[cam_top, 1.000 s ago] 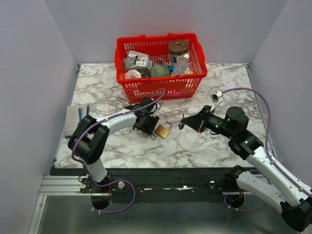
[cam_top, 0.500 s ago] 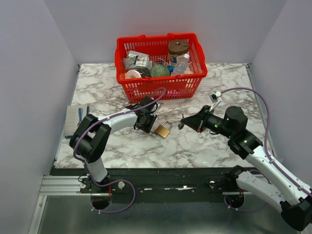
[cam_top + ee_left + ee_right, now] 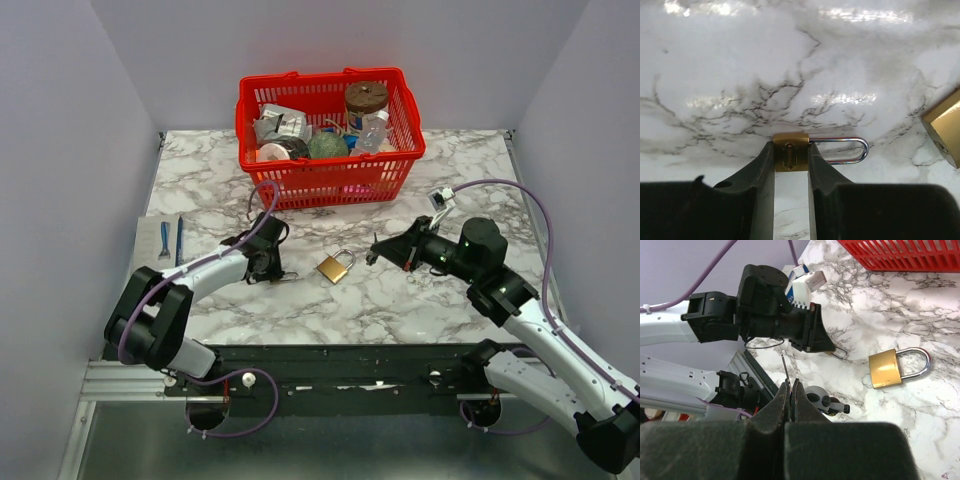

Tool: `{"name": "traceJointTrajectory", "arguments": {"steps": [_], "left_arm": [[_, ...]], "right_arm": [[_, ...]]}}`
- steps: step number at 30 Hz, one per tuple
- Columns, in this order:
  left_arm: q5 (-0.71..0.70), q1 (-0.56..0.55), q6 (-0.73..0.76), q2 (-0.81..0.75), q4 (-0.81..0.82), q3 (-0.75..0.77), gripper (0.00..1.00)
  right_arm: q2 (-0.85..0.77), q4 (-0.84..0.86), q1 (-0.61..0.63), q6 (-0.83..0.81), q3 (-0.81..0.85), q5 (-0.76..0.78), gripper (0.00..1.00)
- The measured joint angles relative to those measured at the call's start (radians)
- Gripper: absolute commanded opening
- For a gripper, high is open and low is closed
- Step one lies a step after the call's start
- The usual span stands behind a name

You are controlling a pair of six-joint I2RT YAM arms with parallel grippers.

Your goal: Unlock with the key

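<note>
Small padlock lies flat on the tabletop, left of centre and closer to the near edge. Its shackle is shut and points toward the tabletop's middle. Left gripper is down at table level, narrow, with one finger pressed on each side of the brass body.

Key is a thin metal blade pinched in the right gripper. The jaws are fully closed on it and the blade sticks out past the fingertips. That gripper sits right of centre, above the surface, aimed toward the left arm.

A second, larger brass padlock lies flat mid-tabletop between the two grippers, touching neither. It lies in the line between the key and the small padlock.

Red basket sits at the middle of the far edge, well apart from both padlocks. It holds a cork-lidded jar, a clear bottle, a green ball, a foil packet and a tape roll.

At the left edge is a grey mat with two blue tools on it, beside the left arm's forearm.
</note>
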Motion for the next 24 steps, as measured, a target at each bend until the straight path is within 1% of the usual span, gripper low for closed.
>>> {"name": "traceJointTrajectory", "arguments": {"steps": [3, 6, 9, 24], "left_arm": [[-0.014, 0.016, -0.067, -0.035, 0.000, -0.032, 0.52], [-0.022, 0.021, -0.118, -0.053, 0.002, -0.047, 0.64], [-0.022, 0.023, -0.148, -0.061, 0.015, -0.054, 0.70], [0.003, 0.029, -0.196, -0.074, 0.024, -0.061, 0.71]], "right_arm": [[0.006, 0.000, 0.000, -0.004, 0.000, 0.000, 0.01], [0.010, -0.002, 0.000, -0.008, 0.000, 0.000, 0.01], [0.010, -0.004, 0.000, -0.011, 0.000, 0.000, 0.01], [0.010, -0.009, 0.000, -0.011, -0.013, 0.002, 0.01]]}}
